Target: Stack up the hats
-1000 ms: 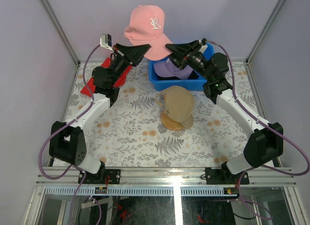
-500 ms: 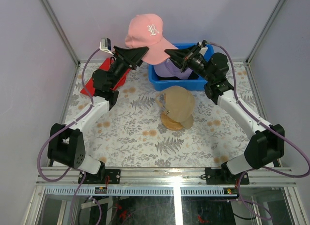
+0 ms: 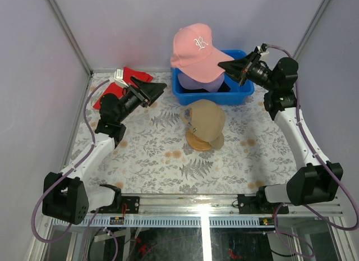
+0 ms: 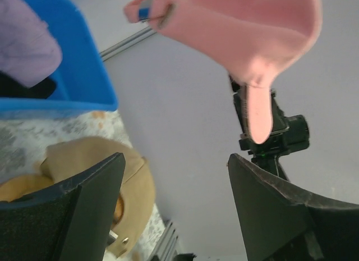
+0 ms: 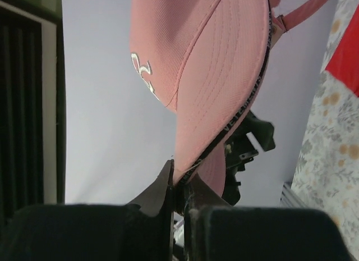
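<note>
Your right tool (image 3: pixel 222 64) is pinched tight on the brim of the pink cap (image 3: pixel 195 45), which hangs off its tip over the blue bin (image 3: pixel 247 94). Left tool (image 3: pixel 162 86) gapes wide, empty. Next I'd say carry it down onto the tan cap (image 3: pixel 206 118) below the tool

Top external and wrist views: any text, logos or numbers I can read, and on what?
"R": ornate white monogram on the pink cap front.
White lettering on that cap's black inner band, right wrist view: too blurred to read.
Nothing else legible.
</note>
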You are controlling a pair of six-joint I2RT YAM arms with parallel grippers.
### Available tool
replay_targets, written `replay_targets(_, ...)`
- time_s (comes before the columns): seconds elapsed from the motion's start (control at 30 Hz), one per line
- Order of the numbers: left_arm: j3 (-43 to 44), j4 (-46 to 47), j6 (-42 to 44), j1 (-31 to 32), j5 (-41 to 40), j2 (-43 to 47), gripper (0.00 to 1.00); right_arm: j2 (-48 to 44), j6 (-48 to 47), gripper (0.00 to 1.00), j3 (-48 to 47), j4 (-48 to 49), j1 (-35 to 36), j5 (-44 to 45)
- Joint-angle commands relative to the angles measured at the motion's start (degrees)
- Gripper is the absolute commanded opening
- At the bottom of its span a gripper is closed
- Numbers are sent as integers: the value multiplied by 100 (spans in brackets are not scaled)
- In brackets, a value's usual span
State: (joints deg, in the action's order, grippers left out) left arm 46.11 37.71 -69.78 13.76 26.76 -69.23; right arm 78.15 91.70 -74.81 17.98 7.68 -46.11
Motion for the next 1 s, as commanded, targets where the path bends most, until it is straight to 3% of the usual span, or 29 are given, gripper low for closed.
replay_targets(0.0, 29, -1411, 1066, 12, 382, 281, 73, -1, 1140, 0, 570, 1878, -147, -1120)
replay_targets(0.1, 107, -1874, 1375, 8, 552, 210, 71, 173, 2301, 0, 908, 3544, -211, -1302)
replay_targets(0.33, -7, -2286, 1686, 89, 636, 107, 69, 509, 4097, 0, 1265, 5861, -463, -1306)
replay_targets(0.53, -183, -1891, 1477, 297, 621, 1, 68, 322, 3996, 0, 1494, 5724, -563, -1378)
replay_targets(0.67, -100, -1906, 1553, 548, 546, -141, 63, 209, 3927, 0, 1592, 5635, -622, -1392)
replay_targets(0.97, -145, -1960, 1529, 842, 365, -371, 62, 96, 3789, 0, 1686, 5443, -698, -1438)
